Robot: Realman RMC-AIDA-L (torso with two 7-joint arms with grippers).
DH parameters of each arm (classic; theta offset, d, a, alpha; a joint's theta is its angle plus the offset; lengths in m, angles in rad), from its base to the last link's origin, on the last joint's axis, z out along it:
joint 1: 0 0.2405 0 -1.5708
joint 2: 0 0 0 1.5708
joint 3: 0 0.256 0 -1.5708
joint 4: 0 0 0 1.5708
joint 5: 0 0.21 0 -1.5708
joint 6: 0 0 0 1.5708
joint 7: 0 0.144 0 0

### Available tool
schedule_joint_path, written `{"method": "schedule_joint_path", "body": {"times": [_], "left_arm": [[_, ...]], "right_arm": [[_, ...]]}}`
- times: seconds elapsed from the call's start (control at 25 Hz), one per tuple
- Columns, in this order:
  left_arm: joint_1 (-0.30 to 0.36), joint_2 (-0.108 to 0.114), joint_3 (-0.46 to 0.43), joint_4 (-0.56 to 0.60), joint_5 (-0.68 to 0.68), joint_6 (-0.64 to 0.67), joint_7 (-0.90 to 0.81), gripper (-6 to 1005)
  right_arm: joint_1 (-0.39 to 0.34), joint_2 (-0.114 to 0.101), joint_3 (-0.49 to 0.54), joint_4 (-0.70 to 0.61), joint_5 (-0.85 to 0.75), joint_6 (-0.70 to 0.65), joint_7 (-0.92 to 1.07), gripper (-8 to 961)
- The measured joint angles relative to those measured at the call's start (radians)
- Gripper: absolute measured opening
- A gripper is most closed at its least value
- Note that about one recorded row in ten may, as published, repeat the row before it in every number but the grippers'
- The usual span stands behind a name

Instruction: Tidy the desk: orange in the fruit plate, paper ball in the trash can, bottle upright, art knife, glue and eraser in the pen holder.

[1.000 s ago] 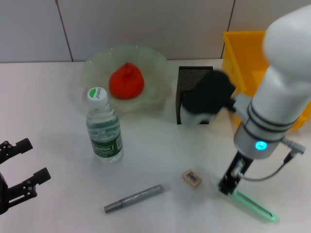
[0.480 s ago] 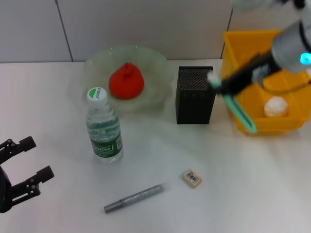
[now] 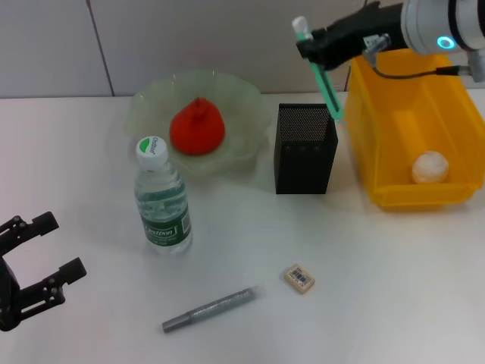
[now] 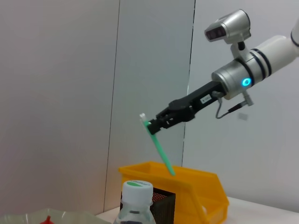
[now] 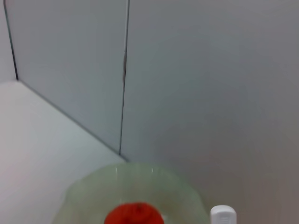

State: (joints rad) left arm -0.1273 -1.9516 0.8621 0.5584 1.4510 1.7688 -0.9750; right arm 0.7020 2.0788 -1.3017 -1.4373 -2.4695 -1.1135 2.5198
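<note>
My right gripper [image 3: 313, 47] is shut on the green art knife [image 3: 327, 87] and holds it tilted in the air, its lower tip just above the back right rim of the black mesh pen holder [image 3: 305, 149]. The left wrist view also shows this gripper [image 4: 159, 124] and the knife [image 4: 161, 151]. The orange [image 3: 197, 127] lies in the glass fruit plate [image 3: 144, 102]. The bottle [image 3: 161, 199] stands upright. The eraser [image 3: 299, 277] and the silver glue stick [image 3: 208, 309] lie on the desk. The paper ball [image 3: 430, 167] is in the yellow trash can [image 3: 379, 114]. My left gripper [image 3: 51, 250] is open at the front left.
The white desk [image 3: 379, 288] meets a grey wall at the back. The trash can stands right beside the pen holder. The bottle stands in front of the plate. The right wrist view shows the orange [image 5: 134, 214] and the bottle cap [image 5: 223, 216].
My right arm has carried the art knife up and leftward, from in front of the trash can to above the pen holder. The left arm has barely moved.
</note>
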Motion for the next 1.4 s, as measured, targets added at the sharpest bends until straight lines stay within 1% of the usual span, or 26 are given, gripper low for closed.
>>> {"method": "schedule_joint_path", "body": {"times": [0.04,0.08,0.12,0.16,0.24,0.36,0.44,0.48,0.52,0.6,0.64,0.84,1.16,1.28,1.36,1.4], "left_arm": [[0.000,0.000,0.000,0.000,0.000,0.000,0.000,805],[0.000,0.000,0.000,0.000,0.000,0.000,0.000,805],[0.001,0.000,0.000,0.000,0.000,0.000,0.000,805],[0.001,0.000,0.000,0.000,0.000,0.000,0.000,805],[0.002,0.000,0.000,0.000,0.000,-0.002,-0.001,805],[0.004,-0.001,-0.003,0.000,0.000,-0.004,-0.002,804],[0.006,-0.001,-0.021,0.000,0.000,-0.006,-0.001,804],[0.006,-0.001,-0.021,0.000,0.000,-0.006,-0.001,804],[0.006,-0.001,-0.021,0.000,0.000,-0.006,-0.001,804],[0.003,-0.002,-0.026,0.000,0.000,-0.006,-0.001,804],[0.002,-0.002,-0.026,0.000,0.000,-0.006,-0.001,804],[0.001,-0.003,-0.026,0.000,0.000,-0.007,0.001,804],[0.000,-0.006,-0.026,-0.015,0.000,-0.009,0.017,804],[-0.001,-0.007,-0.026,-0.015,0.000,-0.009,0.019,804],[-0.001,-0.007,-0.026,-0.015,0.000,-0.007,0.019,804],[-0.002,-0.007,-0.026,-0.015,0.000,-0.006,0.019,804]], "right_arm": [[0.004,-0.001,0.001,0.038,0.024,0.038,-0.027,209],[0.004,-0.001,0.001,0.038,0.024,0.038,-0.027,211],[0.007,-0.001,-0.003,0.081,0.043,0.073,-0.055,214],[0.007,-0.001,-0.003,0.081,0.043,0.073,-0.055,217],[0.007,0.001,-0.009,0.124,0.057,0.117,-0.090,221],[0.005,0.002,-0.010,0.155,0.084,0.138,-0.118,229],[0.003,0.001,-0.008,0.196,0.144,0.155,-0.171,234],[0.003,0.001,-0.008,0.196,0.144,0.155,-0.171,237],[0.001,0.001,-0.008,0.224,0.171,0.175,-0.199,239],[0.002,0.001,-0.009,0.237,0.175,0.184,-0.206,244],[0.008,0.001,-0.009,0.267,0.178,0.195,-0.212,246],[0.012,0.001,-0.008,0.296,0.173,0.208,-0.209,259],[0.013,0.000,0.001,0.298,0.172,0.203,-0.201,279],[0.013,-0.002,0.003,0.276,0.170,0.169,-0.188,395],[0.013,-0.003,0.010,0.233,0.153,0.104,-0.159,472],[0.014,-0.003,0.013,0.204,0.135,0.059,-0.136,475]]}}
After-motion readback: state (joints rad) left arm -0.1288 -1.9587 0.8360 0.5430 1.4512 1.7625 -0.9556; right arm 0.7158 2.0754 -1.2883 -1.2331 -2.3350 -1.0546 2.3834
